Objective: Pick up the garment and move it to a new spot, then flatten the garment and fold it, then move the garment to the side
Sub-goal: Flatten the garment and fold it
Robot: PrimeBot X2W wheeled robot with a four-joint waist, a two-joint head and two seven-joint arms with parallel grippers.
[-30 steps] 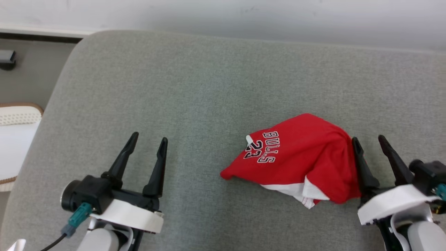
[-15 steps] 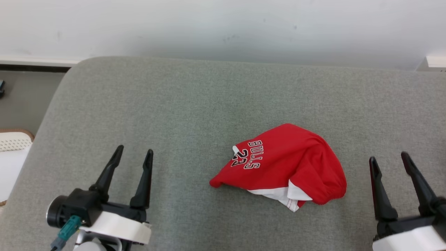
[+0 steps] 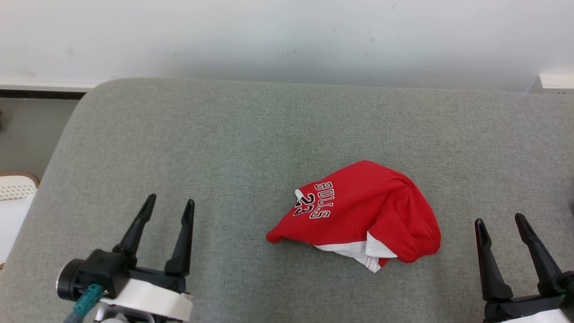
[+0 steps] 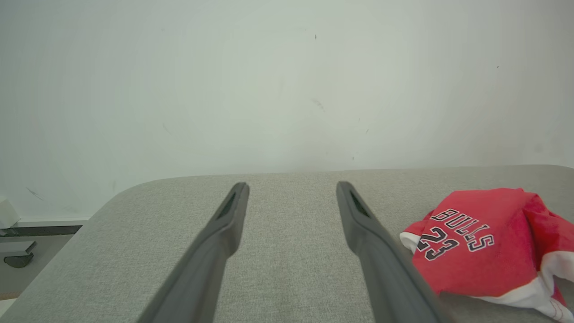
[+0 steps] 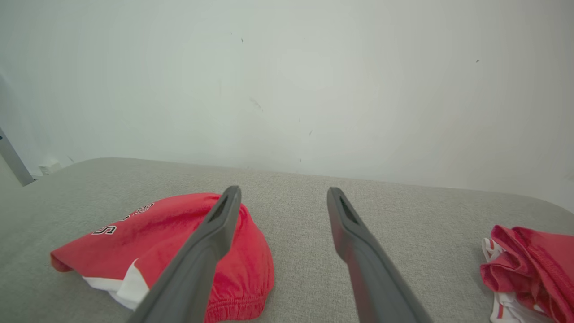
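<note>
A crumpled red garment (image 3: 358,215) lies on a grey padded surface (image 3: 224,134), its long axis running left to right. It sits between two tools, nearer the right tool (image 3: 499,219) and just to that tool's left. The left tool (image 3: 171,199) is well apart. Both tools gape wide, holding nothing

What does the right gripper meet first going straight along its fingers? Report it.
Nothing close: the right gripper points over bare grey cushion, the red garment lying off to its left. Probably the white wall beyond, though depth is unclear.
</note>
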